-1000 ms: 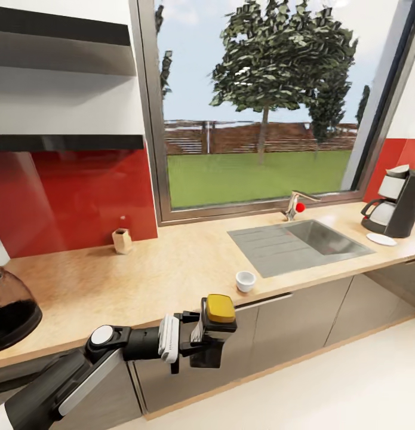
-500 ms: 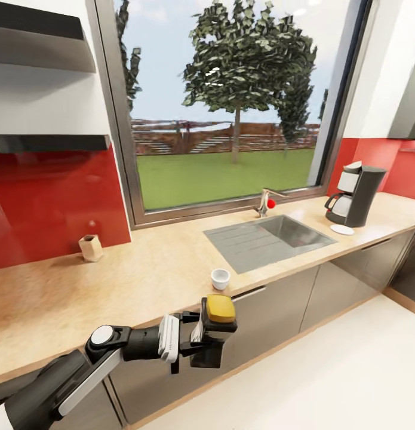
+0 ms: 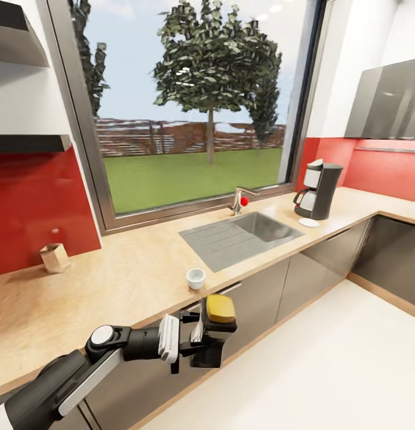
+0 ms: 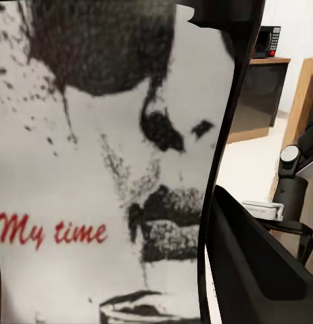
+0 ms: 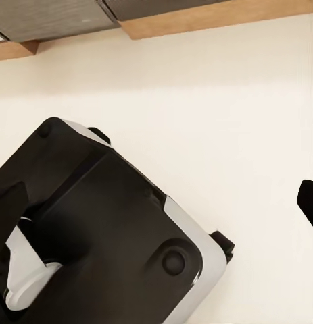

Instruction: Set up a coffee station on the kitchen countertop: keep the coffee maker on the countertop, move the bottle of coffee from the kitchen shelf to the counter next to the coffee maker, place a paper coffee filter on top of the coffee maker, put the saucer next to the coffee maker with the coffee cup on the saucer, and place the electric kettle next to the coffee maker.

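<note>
Left pincer (image 3: pixel 198 337) is clamped on the bottle of coffee (image 3: pixel 216 329), w/ the yellow-tan lid up and the dark jar body upright between the fingers. The arm reaches in from the near left, so the jar hangs in front of the table (image 3: pixel 129 269), off its near edge, over the cabinet fronts and pale floor (image 3: pixel 326 370). In the left wrist view the bottle's white label (image 4: pixel 109 169) sits right up against the lens, red "My time" lettering readable, w/ one dark finger (image 4: pixel 264 270) running alongside it.

On the table: coffee cup (image 3: pixel 196 278) stands near the front edge, just far of the held bottle and a bit left of it, not touching. Grey sink (image 3: pixel 240 236) is right of the cup, tap w/ a red knob (image 3: pixel 240 202) behind it by the window. Coffee maker (image 3: pixel 320 190) is way off to the far right near the red backsplash, well apart from the pincer; saucer (image 3: pixel 309 223) lies flat just in front of it. A small tan holder (image 3: pixel 55 258) sits far left by the wall. Kitchen shelf (image 3: pixel 28 143) is up on the far left wall.

Right pincer: can't tell wide or narrow; the right wrist view shows the robot's black-and-white base (image 5: pixel 102 236) on the floor.
</note>
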`<state>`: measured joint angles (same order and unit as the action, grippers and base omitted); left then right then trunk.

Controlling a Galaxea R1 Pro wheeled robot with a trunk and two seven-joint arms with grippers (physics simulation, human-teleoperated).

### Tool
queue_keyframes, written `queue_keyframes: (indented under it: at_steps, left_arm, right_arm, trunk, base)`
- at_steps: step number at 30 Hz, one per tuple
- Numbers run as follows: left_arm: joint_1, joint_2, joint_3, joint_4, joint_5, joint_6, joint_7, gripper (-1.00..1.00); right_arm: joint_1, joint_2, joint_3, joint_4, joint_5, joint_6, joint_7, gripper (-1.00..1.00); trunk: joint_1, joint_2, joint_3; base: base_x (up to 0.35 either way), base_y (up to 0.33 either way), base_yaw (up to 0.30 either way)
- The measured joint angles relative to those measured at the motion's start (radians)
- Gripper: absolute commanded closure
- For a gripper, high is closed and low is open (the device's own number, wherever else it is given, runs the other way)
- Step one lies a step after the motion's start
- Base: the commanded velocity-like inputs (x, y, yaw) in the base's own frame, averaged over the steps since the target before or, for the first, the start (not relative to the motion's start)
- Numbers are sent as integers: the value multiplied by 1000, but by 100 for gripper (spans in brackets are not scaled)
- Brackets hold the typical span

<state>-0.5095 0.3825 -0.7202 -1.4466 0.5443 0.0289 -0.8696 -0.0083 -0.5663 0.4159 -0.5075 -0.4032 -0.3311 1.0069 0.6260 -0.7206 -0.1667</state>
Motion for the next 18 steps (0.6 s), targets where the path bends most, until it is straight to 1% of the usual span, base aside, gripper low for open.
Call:
queue_keyframes:
  at_steps: [11,14,18]
  left_arm:
    - [0,0,0,0,0,0,0,100]
    - [0,0,0,0,0,0,0,100]
    - [0,0,1,0,0,1,0,100]
  right_arm:
    - [0,0,-1,0,0,0,0,-100]
    - [0,0,-1,0,0,0,0,-100]
    - [0,0,-1,0,0,0,-1,-100]
  trunk:
    - [0,0,0]
    - [0,0,0]
    - [0,0,0]
  base:
    - [0,-5,-275]
    - [20,-144,-114]
    - [80,-225,-46]
